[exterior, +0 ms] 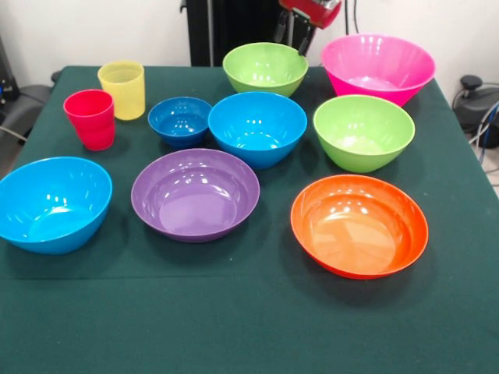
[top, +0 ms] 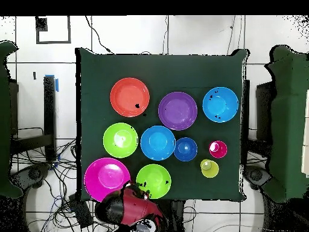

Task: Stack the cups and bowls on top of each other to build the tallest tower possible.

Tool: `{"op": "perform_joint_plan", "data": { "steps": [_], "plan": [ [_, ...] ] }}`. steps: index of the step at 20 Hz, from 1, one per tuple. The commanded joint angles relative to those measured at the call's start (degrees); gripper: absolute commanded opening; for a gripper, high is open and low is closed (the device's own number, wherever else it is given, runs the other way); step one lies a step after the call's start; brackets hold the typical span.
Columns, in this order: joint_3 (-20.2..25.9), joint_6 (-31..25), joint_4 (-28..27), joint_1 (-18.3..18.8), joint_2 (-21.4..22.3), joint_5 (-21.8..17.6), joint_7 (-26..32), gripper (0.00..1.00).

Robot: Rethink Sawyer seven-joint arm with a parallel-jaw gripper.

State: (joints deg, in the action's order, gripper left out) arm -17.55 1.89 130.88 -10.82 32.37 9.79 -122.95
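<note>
Far-left bowl: glossy light blue round plastic bowl point(exterior: 53, 204), at the near left of the green-clothed bench point(exterior: 249, 327), upright on its base.
Red cup: small red plastic tumbler point(exterior: 90, 118), upright, behind that bowl, just beside the yellow one.
Yellow cup: translucent yellow plastic tumbler point(exterior: 122, 89), upright, slightly farther back.
Small bowl: dark blue glossy plastic bowl point(exterior: 180, 121), right of the cups, close against the middle blue bowl.
Purple bowl: wide purple plastic bowl point(exterior: 195, 194), in the near row, in front of the two blue ones.
Middle bowl: second light blue plastic bowl point(exterior: 257, 128), centre of the bench.
Rear green bowl: lime green plastic bowl point(exterior: 265, 68), at the far edge, beneath the arm.
Orange bowl: wide orange plastic bowl point(exterior: 359, 224), near right, apart from its neighbours.
Right green bowl: second lime green plastic bowl point(exterior: 363, 132), behind the orange one.
Pink bowl: big pink plastic bowl point(exterior: 378, 67), far right corner.
Stacking: none; each piece sits alone on the cloth.
Hand: dark hand point(exterior: 298, 37) under the red arm point(exterior: 312, 9), high between rear green and pink bowls, grasping nothing; its fingers are open.
</note>
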Motion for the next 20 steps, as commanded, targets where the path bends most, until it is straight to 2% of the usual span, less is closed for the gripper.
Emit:
{"op": "perform_joint_plan", "data": {
  "steps": [1, 5, 20],
  "plan": [
    [4.82, 0.1, -3.88, -0.18, -3.96, 2.92, -10.22, 1.0],
    [5.93, 0.74, -3.77, 0.92, -4.55, 2.4, -10.12, 1.0],
    [7.9, 3.88, -4.89, 0.86, -7.72, 2.93, -11.55, 1.0]
  ]
}}
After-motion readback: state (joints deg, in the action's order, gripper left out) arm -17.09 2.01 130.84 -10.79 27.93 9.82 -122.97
